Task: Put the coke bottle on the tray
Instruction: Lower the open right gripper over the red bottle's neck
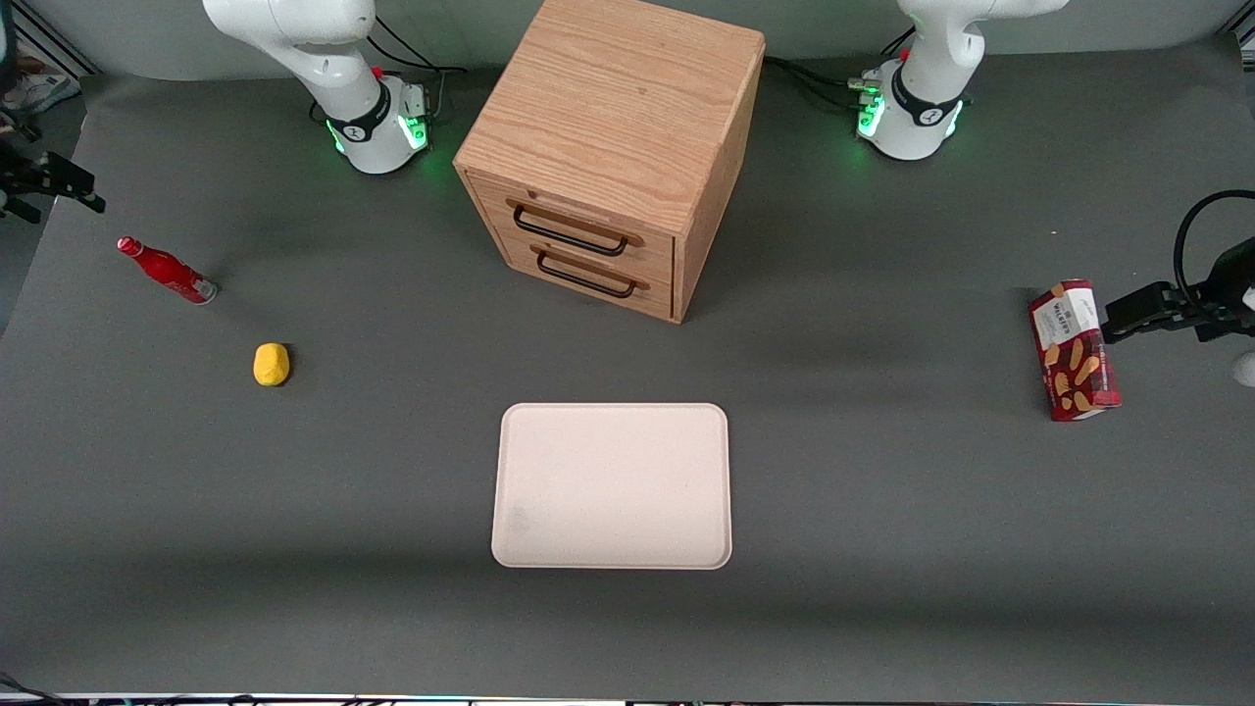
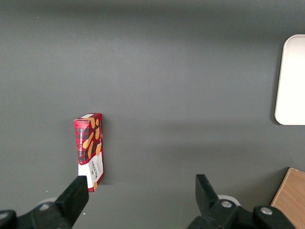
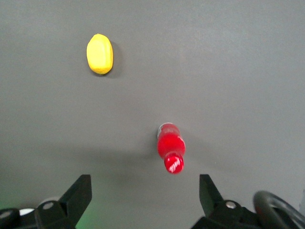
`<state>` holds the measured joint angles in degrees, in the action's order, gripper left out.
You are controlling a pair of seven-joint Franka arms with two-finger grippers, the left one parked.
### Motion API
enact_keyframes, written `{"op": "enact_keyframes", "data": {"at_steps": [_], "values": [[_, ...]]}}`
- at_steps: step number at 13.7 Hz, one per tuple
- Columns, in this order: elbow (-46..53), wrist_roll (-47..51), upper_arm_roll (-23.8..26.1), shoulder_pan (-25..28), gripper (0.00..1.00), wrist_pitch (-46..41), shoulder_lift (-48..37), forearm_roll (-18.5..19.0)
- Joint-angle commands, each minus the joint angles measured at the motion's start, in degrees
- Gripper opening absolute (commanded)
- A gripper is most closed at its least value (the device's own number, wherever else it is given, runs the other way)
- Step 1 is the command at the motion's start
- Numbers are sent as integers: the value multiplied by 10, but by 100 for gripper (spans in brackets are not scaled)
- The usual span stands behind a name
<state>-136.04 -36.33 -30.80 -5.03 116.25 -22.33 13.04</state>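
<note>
The coke bottle (image 1: 167,268) is a small slim red bottle with a red cap and silvery base. It stands on the grey table toward the working arm's end. The right wrist view looks down on it (image 3: 170,145), cap nearest the camera. My gripper (image 3: 144,195) is open and empty, raised above the table, with the bottle well below its fingertips and not touching them. In the front view the gripper (image 1: 59,196) shows only at the frame's edge, a little farther from the camera than the bottle. The cream-pink tray (image 1: 613,485) lies flat mid-table, near the front camera, with nothing on it.
A yellow lemon-like object (image 1: 272,364) lies between the bottle and the tray and also shows in the right wrist view (image 3: 100,54). A wooden drawer cabinet (image 1: 608,147) stands farther from the camera than the tray. A red biscuit box (image 1: 1074,350) lies toward the parked arm's end.
</note>
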Motion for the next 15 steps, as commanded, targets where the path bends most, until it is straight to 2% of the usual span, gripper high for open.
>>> {"op": "enact_keyframes", "data": {"at_steps": [1, 5, 8, 15], "values": [[-40, 0, -21, 2, 100, 64, 15, 8], [-72, -61, -79, 3, 100, 141, 44, 8], [-74, -63, -81, 1, 100, 153, 58, 8], [-104, -79, -102, 3, 100, 251, 120, 3]]}}
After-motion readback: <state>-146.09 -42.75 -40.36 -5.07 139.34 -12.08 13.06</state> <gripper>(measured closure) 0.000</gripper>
